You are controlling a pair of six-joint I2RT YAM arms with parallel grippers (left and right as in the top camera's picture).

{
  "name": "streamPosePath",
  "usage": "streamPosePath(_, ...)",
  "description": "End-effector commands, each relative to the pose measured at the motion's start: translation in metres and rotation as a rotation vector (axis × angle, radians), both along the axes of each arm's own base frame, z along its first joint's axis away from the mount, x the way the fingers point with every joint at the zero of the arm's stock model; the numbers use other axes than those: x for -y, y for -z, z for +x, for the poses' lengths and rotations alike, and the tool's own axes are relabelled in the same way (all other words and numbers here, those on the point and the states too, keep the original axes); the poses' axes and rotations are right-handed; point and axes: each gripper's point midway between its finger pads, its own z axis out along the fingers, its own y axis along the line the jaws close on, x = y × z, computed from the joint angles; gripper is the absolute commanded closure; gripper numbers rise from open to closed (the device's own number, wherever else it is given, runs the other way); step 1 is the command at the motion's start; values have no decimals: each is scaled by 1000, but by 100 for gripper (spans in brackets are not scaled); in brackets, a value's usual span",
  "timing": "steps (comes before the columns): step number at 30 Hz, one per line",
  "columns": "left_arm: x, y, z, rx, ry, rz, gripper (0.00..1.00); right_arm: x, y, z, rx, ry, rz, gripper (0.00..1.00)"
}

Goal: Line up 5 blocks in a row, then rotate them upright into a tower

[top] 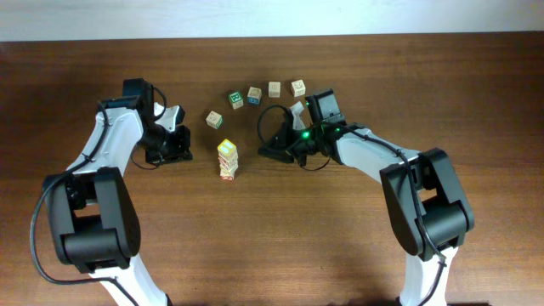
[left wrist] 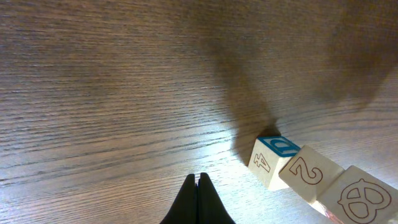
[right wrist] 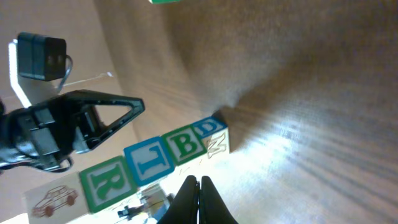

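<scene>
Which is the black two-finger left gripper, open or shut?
Shut. The left gripper shows both black fingertips pressed together in its wrist view, holding nothing.

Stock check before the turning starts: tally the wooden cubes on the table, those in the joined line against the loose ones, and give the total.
blocks in the joined line: 5
loose cubes: 5
Total: 10

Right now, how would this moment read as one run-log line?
left gripper: shut, empty | right gripper: shut, empty | joined block line: standing upright between grippers | loose cubes: arc beyond
</scene>
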Motion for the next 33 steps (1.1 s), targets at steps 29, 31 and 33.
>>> streamPosePath(29, -3, -3, 6, 12, -15, 1, 100, -37, 30, -25, -134, 138, -6, 95)
streamPosePath(31, -3, -3, 6, 12, -15, 0, 100, -37, 30, -24, -130, 145, -11, 95)
streamPosePath(33, -3, -3, 6, 12, -15, 1, 100, -37, 30, -24, -128, 145, -12, 96)
